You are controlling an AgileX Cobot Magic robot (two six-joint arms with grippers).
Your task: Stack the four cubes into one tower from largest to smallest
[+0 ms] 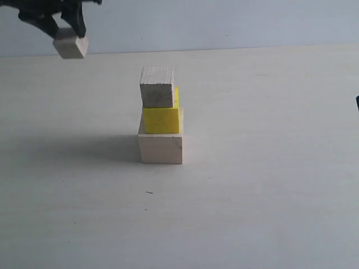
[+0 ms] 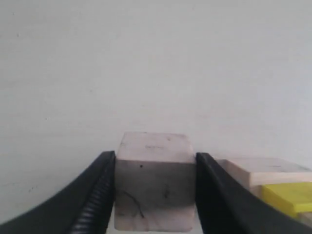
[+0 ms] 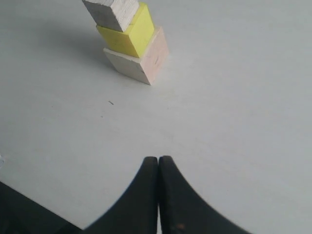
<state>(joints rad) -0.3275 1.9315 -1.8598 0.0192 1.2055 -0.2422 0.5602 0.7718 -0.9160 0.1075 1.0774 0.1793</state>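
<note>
1. Left gripper (image 2: 156,195): black throughout, with two broad fingers (image 2: 87,200) that curve and narrow toward the tips.
2. Fine ribbed ridges along the inner edge of one finger; smooth, faintly glossy surface on the other.
3. Same gripper (image 1: 63,25) in the exterior view: a dark angular silhouette, finer detail unreadable.
4. Right gripper (image 3: 158,195): also black, with smooth matte fingers (image 3: 131,204), wide at the base and tapering to slim tips.

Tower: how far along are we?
Done: large pale cube at the base, yellow cube on it, a small pale cube on top. In hand: the left gripper holds the last small cube aloft, off to the side. Left: set it on top. The right gripper is shut and empty.
</note>
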